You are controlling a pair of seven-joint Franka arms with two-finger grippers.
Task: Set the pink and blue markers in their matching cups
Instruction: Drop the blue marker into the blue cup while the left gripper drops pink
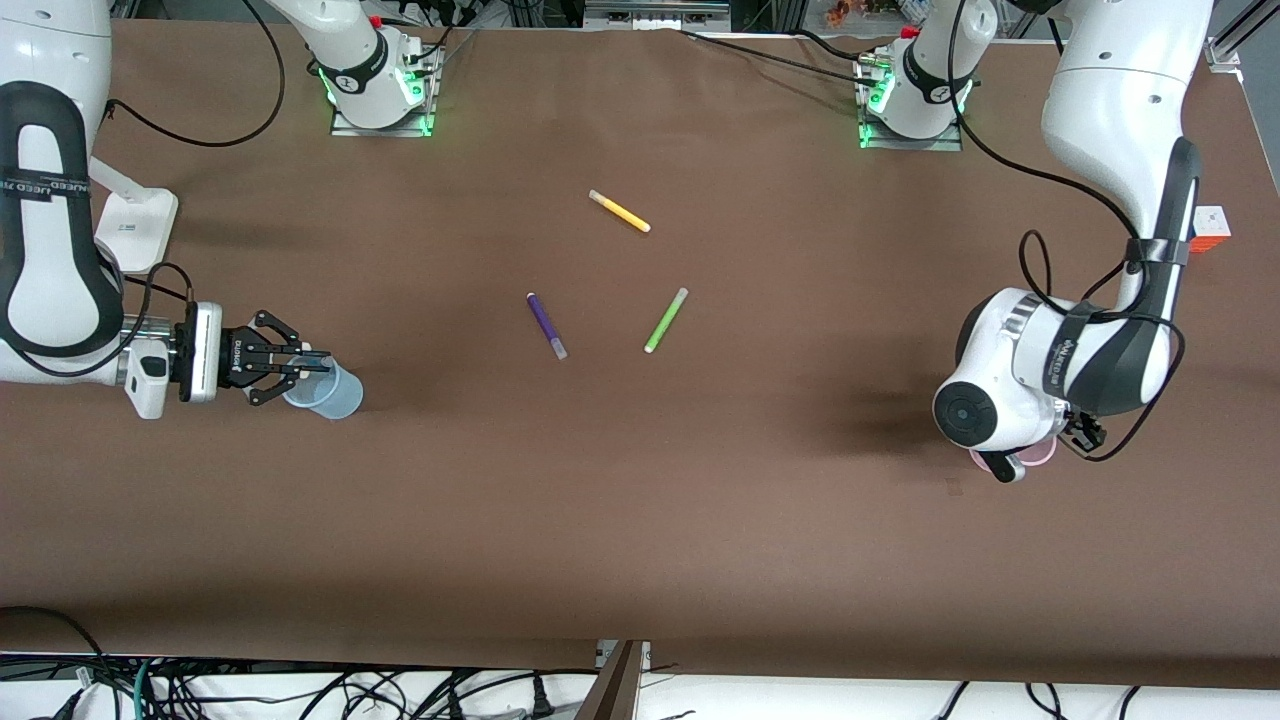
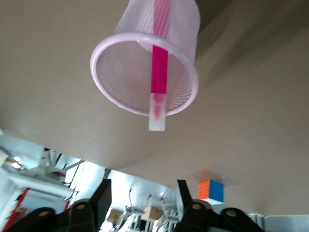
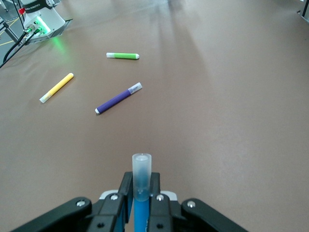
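My right pincer (image 1: 310, 367), clamped on the blue marker (image 3: 141, 193) over the blue cup (image 1: 335, 392), could tip it; my left pincer (image 2: 142, 191), apart, waits above the pink cup (image 2: 145, 67) holding the pink marker (image 2: 159, 72).

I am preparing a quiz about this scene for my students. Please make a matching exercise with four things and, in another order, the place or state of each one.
Things:
1. pink marker
2. blue marker
3. purple marker
4. left end effector

Places or states:
A. lying on the table between the two arms
B. open, over the pink cup
C. standing in the pink cup
D. held in the right end effector over the blue cup

Pairs: 1-C, 2-D, 3-A, 4-B
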